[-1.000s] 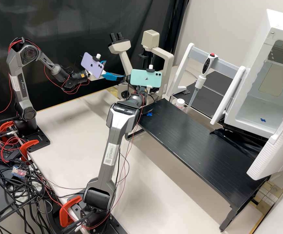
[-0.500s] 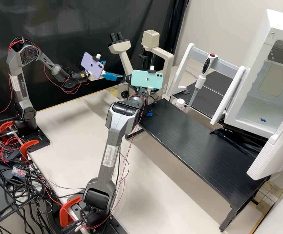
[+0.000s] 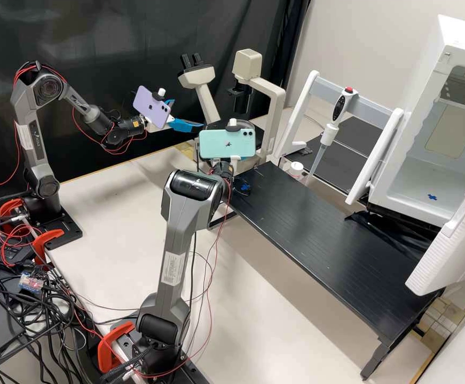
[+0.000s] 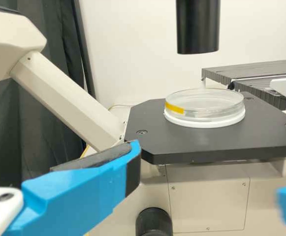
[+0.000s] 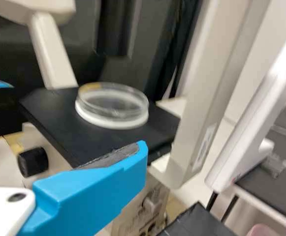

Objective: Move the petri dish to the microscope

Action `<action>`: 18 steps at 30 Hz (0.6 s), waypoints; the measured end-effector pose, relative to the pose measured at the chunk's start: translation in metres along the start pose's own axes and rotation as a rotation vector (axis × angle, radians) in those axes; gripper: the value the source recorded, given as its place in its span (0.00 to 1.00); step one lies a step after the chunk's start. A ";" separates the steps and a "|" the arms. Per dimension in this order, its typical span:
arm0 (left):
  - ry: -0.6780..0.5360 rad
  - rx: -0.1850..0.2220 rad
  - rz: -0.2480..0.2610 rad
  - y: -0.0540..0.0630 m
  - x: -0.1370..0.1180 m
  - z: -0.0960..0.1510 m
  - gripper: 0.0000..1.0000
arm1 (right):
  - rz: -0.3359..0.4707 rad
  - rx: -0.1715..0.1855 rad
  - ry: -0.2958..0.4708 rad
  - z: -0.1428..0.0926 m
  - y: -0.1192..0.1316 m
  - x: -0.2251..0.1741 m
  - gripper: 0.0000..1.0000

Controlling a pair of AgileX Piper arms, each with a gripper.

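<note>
I record the petri dish (image 4: pixel 202 105) on the stage (image 4: pixel 152 140) of the far microscope (image 3: pixel 277 106). Left gripper (image 3: pixel 189 115) and right gripper (image 3: pixel 223 169) have jaws apart.

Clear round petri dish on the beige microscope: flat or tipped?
Flat. The dish sits level on a white round base, rim parallel to the black stage.

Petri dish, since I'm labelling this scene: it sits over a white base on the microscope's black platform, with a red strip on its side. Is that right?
The strip is yellow, not red, as the left wrist view shows. The petri dish does sit over a white base on the black platform of the microscope.
</note>
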 end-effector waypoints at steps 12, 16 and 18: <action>0.000 0.000 0.000 0.000 0.000 0.000 1.00 | 0.256 0.009 -0.025 0.044 0.011 -0.085 1.00; 0.000 0.000 0.000 0.000 0.000 0.000 1.00 | 0.317 0.023 -0.103 0.058 0.011 -0.116 1.00; 0.000 0.000 0.000 0.000 0.000 0.000 1.00 | 0.343 0.037 -0.165 0.067 0.011 -0.133 1.00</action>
